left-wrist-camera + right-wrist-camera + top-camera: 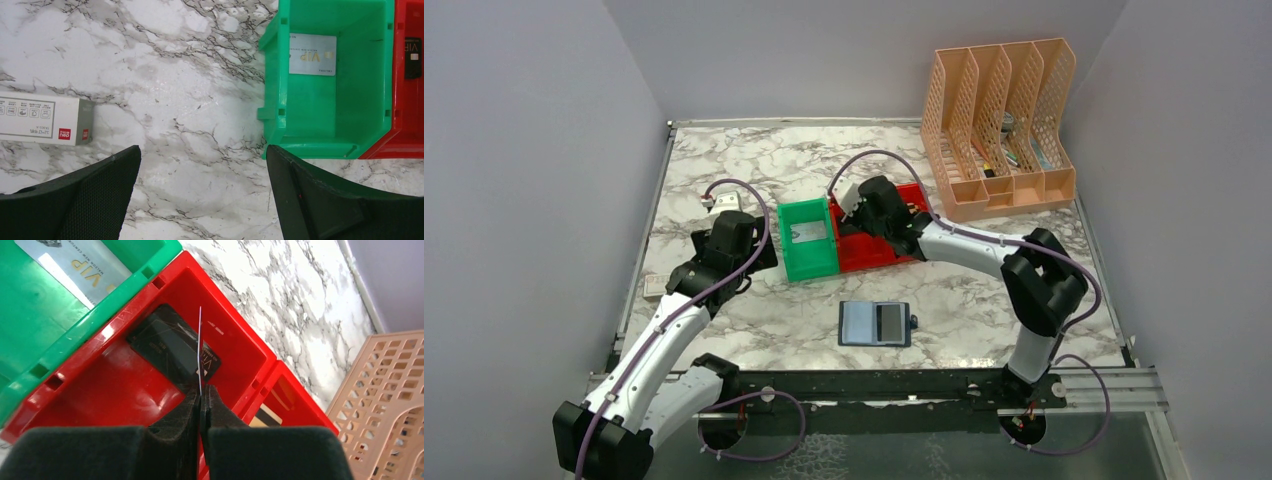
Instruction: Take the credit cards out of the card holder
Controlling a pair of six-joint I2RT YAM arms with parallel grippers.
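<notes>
Marbled surface (724, 170): the card holder (876, 323) lies open at six o'clock of the right hand (201, 390), well apart; that hand pinches a thin card (199, 340). Left hand (202, 152) gapes, empty.

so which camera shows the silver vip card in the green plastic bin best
The left wrist view: the silver VIP card lies whole and unobstructed in the green plastic bin, its print legible. The right wrist view crops it at the frame's top edge; the top external view shows only a small pale rectangle.

White-shelled arms (659, 345) with black joints and looping purple cables (879, 152) — black, mesh-textured jaws.
</notes>
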